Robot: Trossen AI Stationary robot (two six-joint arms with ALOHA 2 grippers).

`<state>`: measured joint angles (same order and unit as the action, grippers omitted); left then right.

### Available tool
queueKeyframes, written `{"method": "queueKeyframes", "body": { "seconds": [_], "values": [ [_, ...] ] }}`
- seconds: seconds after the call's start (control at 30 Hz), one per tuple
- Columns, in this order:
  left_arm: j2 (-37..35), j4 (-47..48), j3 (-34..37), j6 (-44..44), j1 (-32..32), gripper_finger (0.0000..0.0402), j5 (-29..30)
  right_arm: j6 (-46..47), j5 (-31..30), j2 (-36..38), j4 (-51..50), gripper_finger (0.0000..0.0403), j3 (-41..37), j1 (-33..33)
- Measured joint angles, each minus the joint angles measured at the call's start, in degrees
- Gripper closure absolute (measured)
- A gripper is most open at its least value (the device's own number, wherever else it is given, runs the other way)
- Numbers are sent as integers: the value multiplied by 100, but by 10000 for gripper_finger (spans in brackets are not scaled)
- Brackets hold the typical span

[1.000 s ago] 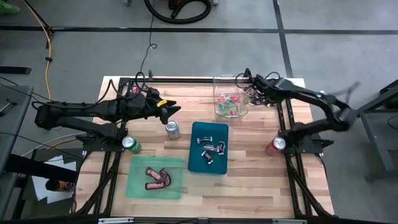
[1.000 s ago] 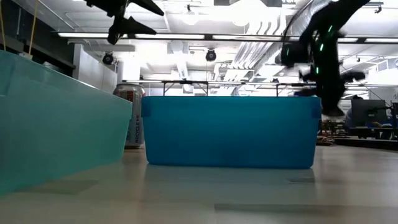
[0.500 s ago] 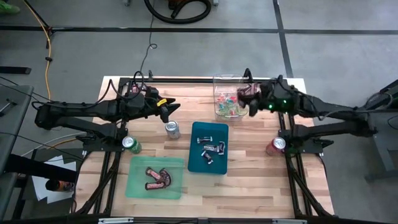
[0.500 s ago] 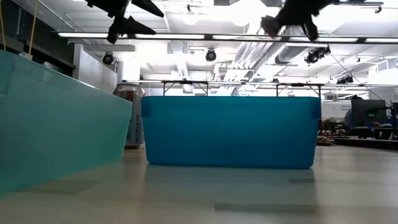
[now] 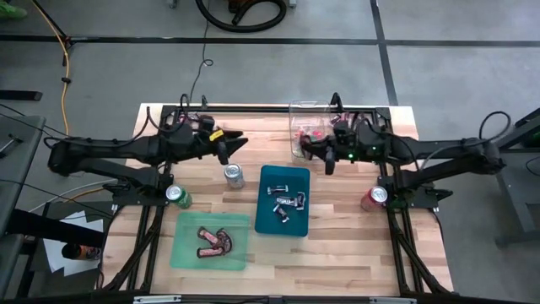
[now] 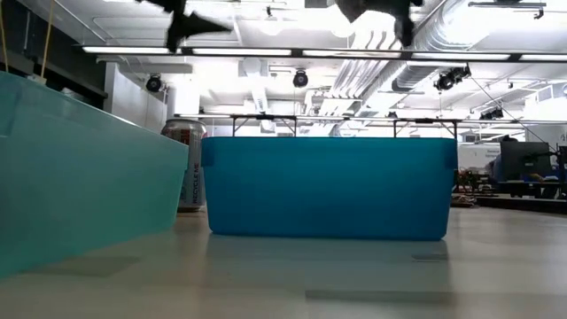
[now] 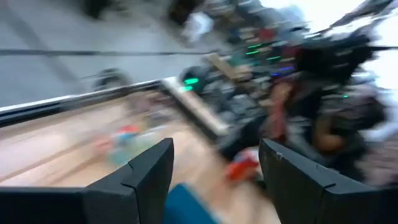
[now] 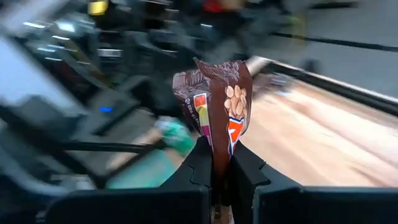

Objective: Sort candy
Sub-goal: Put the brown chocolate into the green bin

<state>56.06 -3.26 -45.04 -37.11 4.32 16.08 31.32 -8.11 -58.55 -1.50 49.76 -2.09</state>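
My right gripper (image 5: 316,150) hangs above the near side of the clear container (image 5: 297,114), which holds tiny bright candies; it is shut on a brown wrapped bar (image 8: 216,99) printed with peanuts. My left gripper (image 5: 237,143) is open and hovers over the bare table, left of the container and above the silver can (image 5: 234,176); in its own wrist view the fingers (image 7: 148,171) stand wide apart with nothing between them. Dark and silver pieces (image 5: 284,203) lie in the blue tray (image 5: 268,221). Red-brown bars (image 5: 213,241) lie in the green tray (image 5: 187,253). My right gripper pinches the brown bar between its two fingers (image 8: 202,163) by one end of the wrapper (image 8: 214,142). The rest of the bar sticks out beyond the fingertips. It is lifted clear of the table and the container.
A green can (image 5: 177,196) stands by the left arm's base and a red can (image 5: 374,197) by the right arm's base. The wooden table (image 5: 354,253) has free room to the right of the blue tray and along its near edge.
My right gripper, shut on the bar, has swung from the far right side of the clear container toward the table's left and near edge, and its arm has turned and stretched out. The left gripper has stayed open in about the same place.
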Motion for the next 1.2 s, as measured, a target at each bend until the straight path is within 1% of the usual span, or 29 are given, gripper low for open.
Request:
{"method": "queueKeyframes", "body": {
  "seconds": [0.1,0.17,0.23,0.37,0.47,0.67,0.8,0.97,1.2],
  "values": [
    [279,-902,0,323,-9,178,-578,-6,572,-414,1067,391,0,3],
    [520,-1372,0,483,-52,178,-833,-34,850,-700,1696,391,0,5],
    [781,-1681,0,566,-100,178,-1009,-30,976,-957,2152,391,0,3],
    [1268,-2344,0,595,-235,178,-1343,122,1031,-1254,2641,391,0,3],
    [1620,-2721,-41,845,-324,178,-1408,184,1062,-1394,2796,391,0,48],
    [2177,-2765,-434,1209,-347,178,-1437,123,1025,-1455,2950,391,2,244],
    [2329,-2800,-633,1503,-361,178,-1515,73,897,-1433,2955,391,2,306],
    [2359,-2773,-649,1553,-356,178,-1992,-78,926,-1442,2896,391,2,318],
    [2346,-2804,-651,1166,-348,186,-2597,-135,1093,-1455,2933,391,7,320]
  ]
}}
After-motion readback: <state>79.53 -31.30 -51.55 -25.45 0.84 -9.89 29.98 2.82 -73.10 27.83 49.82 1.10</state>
